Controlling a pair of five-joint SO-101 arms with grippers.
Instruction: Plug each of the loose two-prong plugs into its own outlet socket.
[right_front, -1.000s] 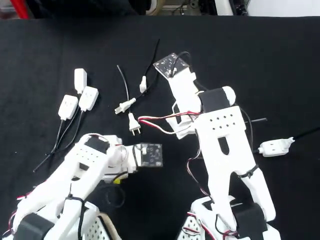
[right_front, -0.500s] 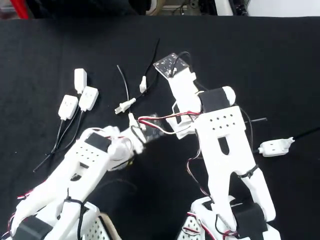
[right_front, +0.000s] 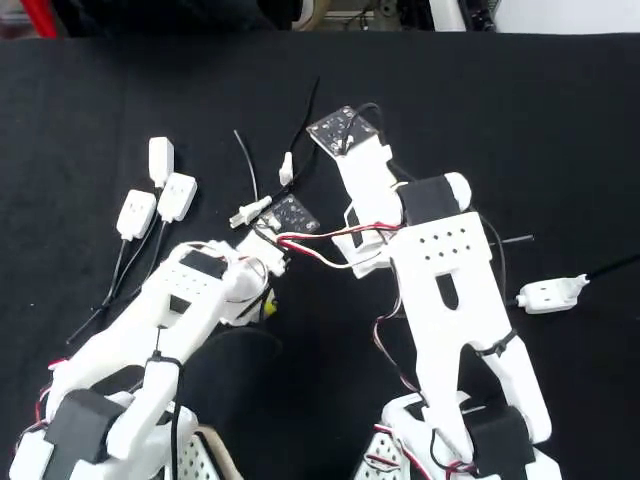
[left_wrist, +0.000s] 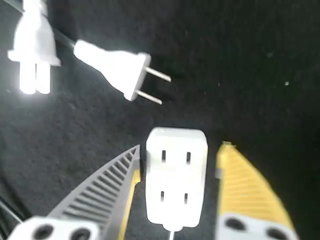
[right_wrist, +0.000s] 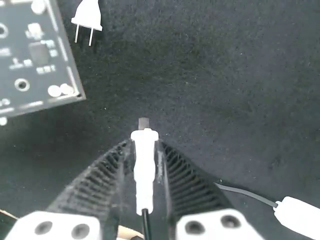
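Observation:
My left gripper (left_wrist: 180, 150) is open around a white outlet socket (left_wrist: 176, 185), between its grey and yellow fingers with the slots facing up. Just beyond it a loose white two-prong plug (left_wrist: 117, 69) lies on the black cloth, prongs turned sideways, and a second plug (left_wrist: 32, 47) lies farther off. In the high view this gripper (right_front: 262, 234) sits beside a loose plug (right_front: 250, 212). My right gripper (right_wrist: 144, 147) is shut on another white plug (right_wrist: 145, 172), prongs pointing away from the wrist; from above, that plug (right_front: 287, 168) hangs near the table's middle.
Three white sockets (right_front: 160, 195) with black cords lie grouped at the left. One more socket (right_front: 550, 293) lies at the right beside the right arm. The left arm's circuit board (right_wrist: 30, 55) is close to my right gripper. A black table (right_front: 520, 120) spreads behind.
The left arm has swung from the front middle toward the back, up to the loose plugs near the right gripper. The right arm has stayed still with its plug.

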